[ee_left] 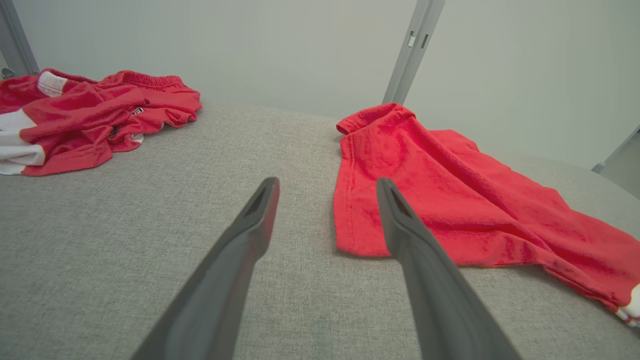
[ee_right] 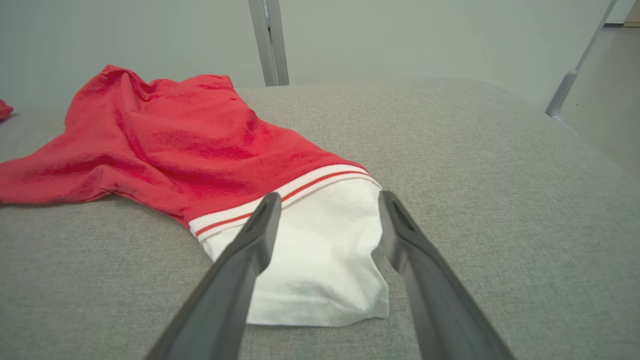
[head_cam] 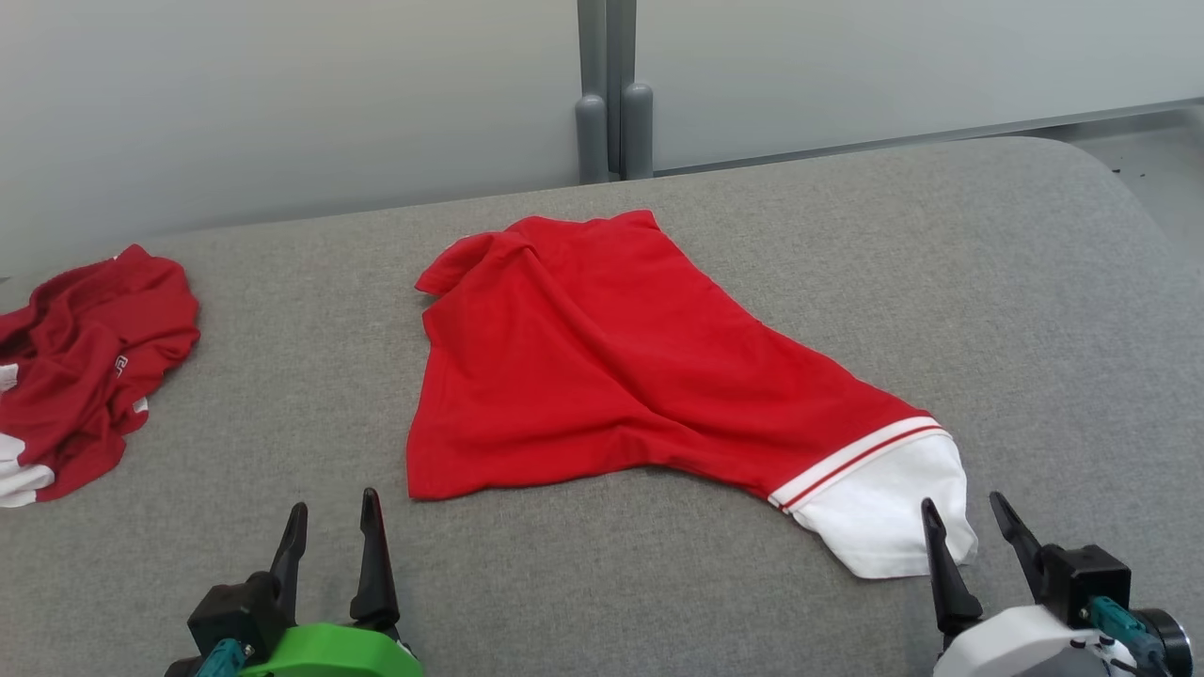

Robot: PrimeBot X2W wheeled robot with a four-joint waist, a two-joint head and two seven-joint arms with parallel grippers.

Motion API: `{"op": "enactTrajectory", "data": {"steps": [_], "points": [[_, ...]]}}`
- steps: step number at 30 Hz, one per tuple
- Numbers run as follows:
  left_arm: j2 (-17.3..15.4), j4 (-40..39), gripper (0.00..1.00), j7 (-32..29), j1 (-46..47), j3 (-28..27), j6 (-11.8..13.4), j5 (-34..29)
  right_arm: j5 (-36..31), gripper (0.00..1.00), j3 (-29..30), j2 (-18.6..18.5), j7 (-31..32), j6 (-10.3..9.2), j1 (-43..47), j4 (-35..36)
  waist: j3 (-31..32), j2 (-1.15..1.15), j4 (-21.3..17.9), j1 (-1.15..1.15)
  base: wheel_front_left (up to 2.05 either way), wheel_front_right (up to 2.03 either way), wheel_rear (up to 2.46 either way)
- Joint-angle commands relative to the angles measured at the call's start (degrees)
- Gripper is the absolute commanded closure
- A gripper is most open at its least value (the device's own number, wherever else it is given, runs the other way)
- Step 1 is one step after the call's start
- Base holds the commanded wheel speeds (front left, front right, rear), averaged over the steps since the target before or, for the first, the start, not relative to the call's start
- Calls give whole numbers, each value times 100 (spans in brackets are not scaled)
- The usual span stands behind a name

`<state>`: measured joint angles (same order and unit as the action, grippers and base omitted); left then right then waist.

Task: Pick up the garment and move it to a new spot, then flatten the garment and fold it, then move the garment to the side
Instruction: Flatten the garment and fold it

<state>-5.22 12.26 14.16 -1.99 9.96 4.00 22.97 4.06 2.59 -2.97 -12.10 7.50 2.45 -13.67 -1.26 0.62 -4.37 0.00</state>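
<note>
- Stage: the red garment lies loose and creased on the grey worktop. Its far corner is rumpled and no fold has been made. I judge the task to be early, with flattening, folding and the move aside all left to do. I cannot tell whether the first move to a new spot is done.
- Left tool: jaws apart and empty, poised over the worktop just short of the garment's near left corner and apart from it.
- Right tool: jaws apart and empty, aimed at the garment's white end, which lies just beyond my fingertips. I see no contact.
- A second heap of red cloth lies well apart at my left.
</note>
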Motion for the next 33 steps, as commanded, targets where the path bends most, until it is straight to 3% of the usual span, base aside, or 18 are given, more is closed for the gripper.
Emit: {"op": "enactTrajectory", "data": {"steps": [1, 9, 26, 27, 28, 30, 31, 32, 33], "points": [[-47, -19, 0, -10, 40, 9, 11, -31, 76, 0, 40, -16, 31, -1, 142, 39, -101, -62, -48, 0, 0, 0, 0], [-78, -14, 0, -11, 157, 22, 33, 6, 104, 0, 196, -48, 166, -1, 226, -246, -254, -62, -136, 0, 0, 0, 0], [-121, 5, 0, -29, 242, 27, 99, 74, 583, 0, 62, -234, -4, -1, -630, -1771, -412, -62, 135, 0, 0, 0, 0], [-122, 9, 0, -27, 244, 26, 103, 80, 603, 9, 13, -260, -13, -1, -669, -1838, -415, -62, 134, 0, 0, 0, 0], [-126, 14, 0, -26, 249, 30, 111, 83, 643, 32, -24, -272, -19, -1, -708, -1898, -416, -62, 134, 0, 0, 0, 0], [-129, 17, 0, -25, 253, 34, 115, 83, 678, 32, -73, -273, -28, -1, -740, -1937, -416, -62, 134, 0, 0, 0, 0], [-132, 19, 0, -23, 259, 38, 113, 84, 714, 64, -118, -279, -38, -1, -759, -1963, -416, -62, 132, 0, 0, 0, 0], [-138, 23, 0, -21, 263, 37, 116, 88, 759, 73, -161, -286, -45, -1, -763, -1979, -417, -62, 126, 0, 0, 0, 0], [-140, 25, 0, -19, 261, 39, 115, 94, 820, 89, -202, -290, -49, -1, -757, -1983, -415, -62, 119, 0, 0, 0, 0]]}}
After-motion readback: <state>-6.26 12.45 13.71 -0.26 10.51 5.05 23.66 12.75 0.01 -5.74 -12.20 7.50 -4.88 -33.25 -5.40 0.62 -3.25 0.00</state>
